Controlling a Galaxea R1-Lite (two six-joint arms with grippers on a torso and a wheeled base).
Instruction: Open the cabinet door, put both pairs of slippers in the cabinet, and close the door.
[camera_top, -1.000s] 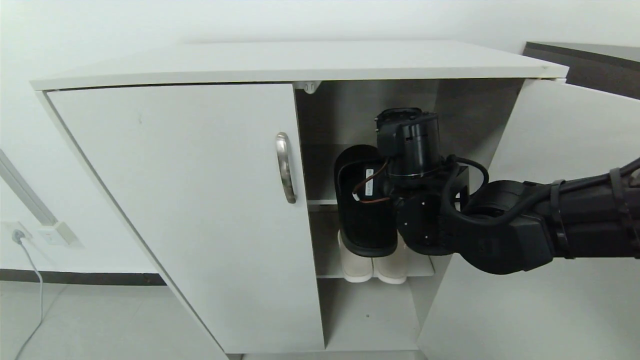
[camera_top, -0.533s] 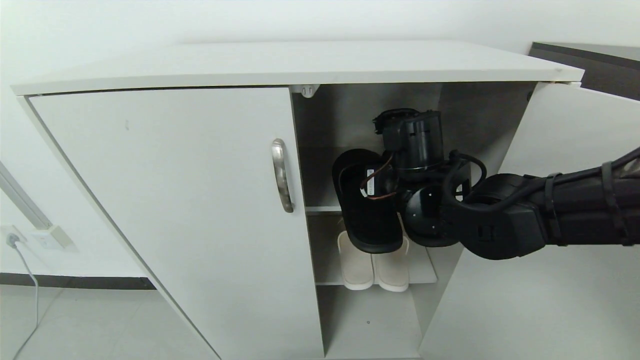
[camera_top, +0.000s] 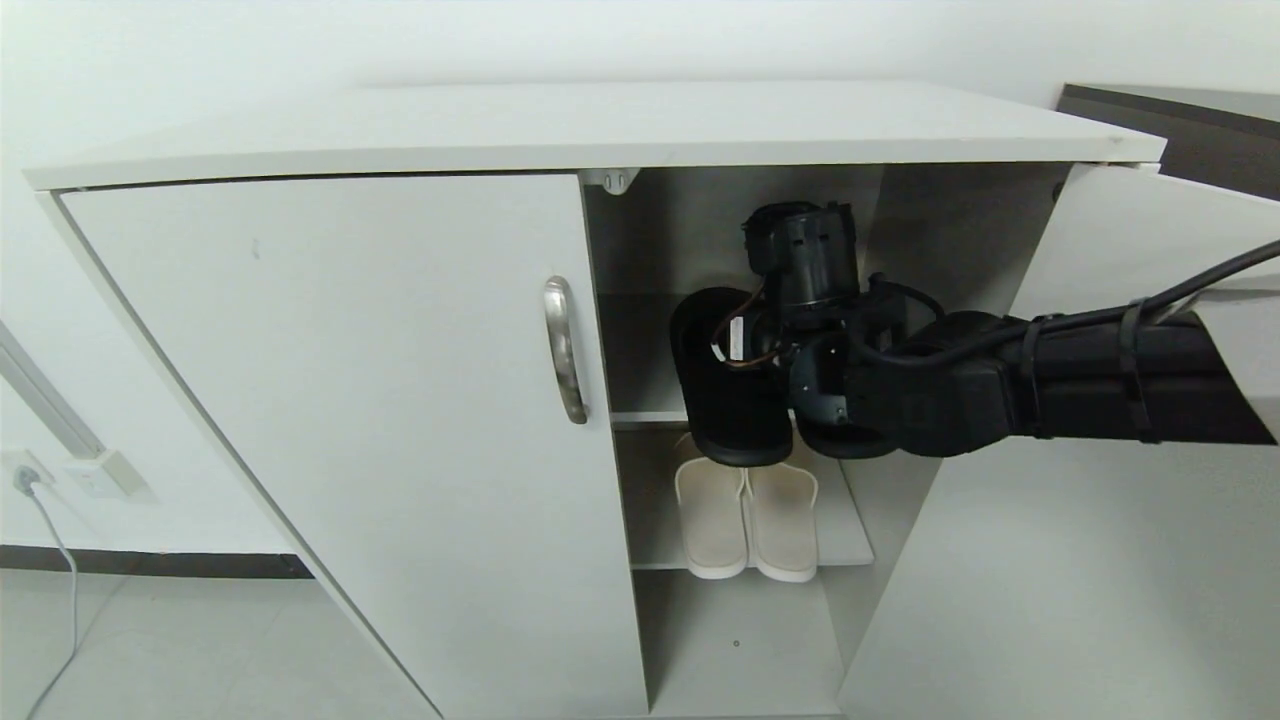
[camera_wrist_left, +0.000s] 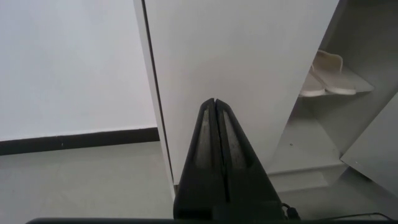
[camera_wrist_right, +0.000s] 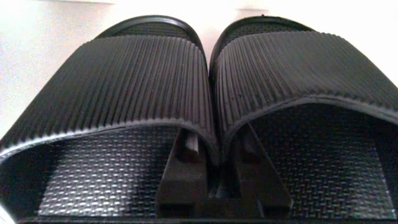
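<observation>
1. The black slippers (camera_top: 730, 405) (camera_wrist_right: 149, 81) are held as a pair, side by side, in the open right half of the cabinet (camera_top: 600, 120), level with its upper shelf (camera_top: 640, 410).
2. In the head view their long axis runs 12 to 6 o'clock. The toes point to 12, into the cabinet, and the heels to 6, past the shelf's front edge.
3. The right gripper (camera_wrist_right: 214, 165) has its jaws narrow, pinching the 2 inner strap walls together where the slippers meet.
4. From the head, the right arm (camera_top: 1050, 380) covers most of the slipper at 3 o'clock. Whether the soles touch the shelf cannot be told.
5. The white slippers (camera_top: 712, 520) (camera_wrist_left: 323, 74) lie on the next shelf down (camera_top: 655, 540), at 6 o'clock from the black pair. Their long axis also runs 12 to 6, heels at the front edge, and the black pair hides the toes.
6. The left door (camera_top: 330, 400) is closed; the right door (camera_top: 1000, 600) stands open at 3 o'clock.
7. The left gripper (camera_wrist_left: 214, 124) hangs before the closed door, jaws pressed together on nothing.
</observation>
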